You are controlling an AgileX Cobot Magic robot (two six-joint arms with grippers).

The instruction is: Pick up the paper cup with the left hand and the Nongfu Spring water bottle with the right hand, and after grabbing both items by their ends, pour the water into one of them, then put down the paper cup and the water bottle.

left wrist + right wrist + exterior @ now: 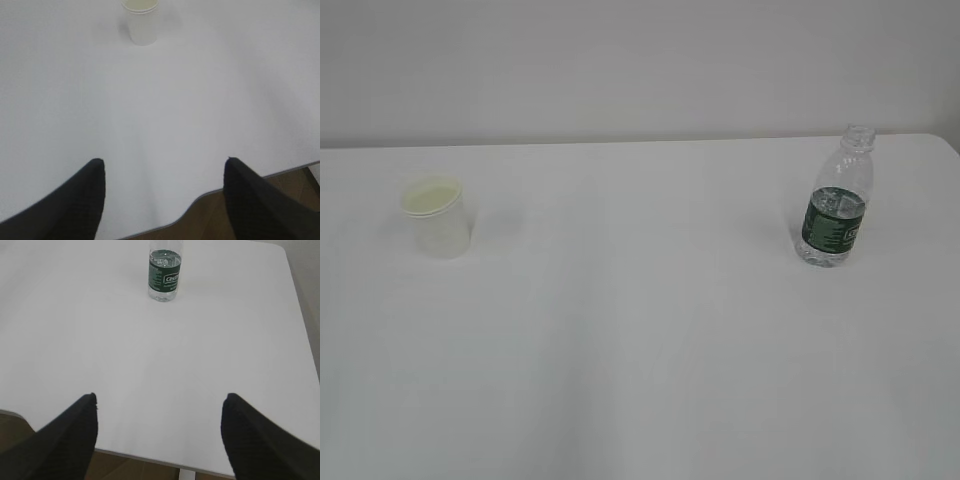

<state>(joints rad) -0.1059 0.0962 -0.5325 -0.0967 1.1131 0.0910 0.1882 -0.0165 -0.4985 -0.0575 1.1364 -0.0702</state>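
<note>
White table (640, 350); left claw (165, 165), right claw (159, 402) wide apart, empty.

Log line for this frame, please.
phase: pre-grasp | left gripper: open, empty | right gripper: open, empty | paper cup: upright, untouched | water bottle: upright, capless

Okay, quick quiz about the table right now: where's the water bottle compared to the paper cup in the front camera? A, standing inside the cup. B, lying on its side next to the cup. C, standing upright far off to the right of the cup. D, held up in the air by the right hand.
C: the water bottle stands upright on the table, far to the right of the paper cup, and neither hand touches it.
</note>
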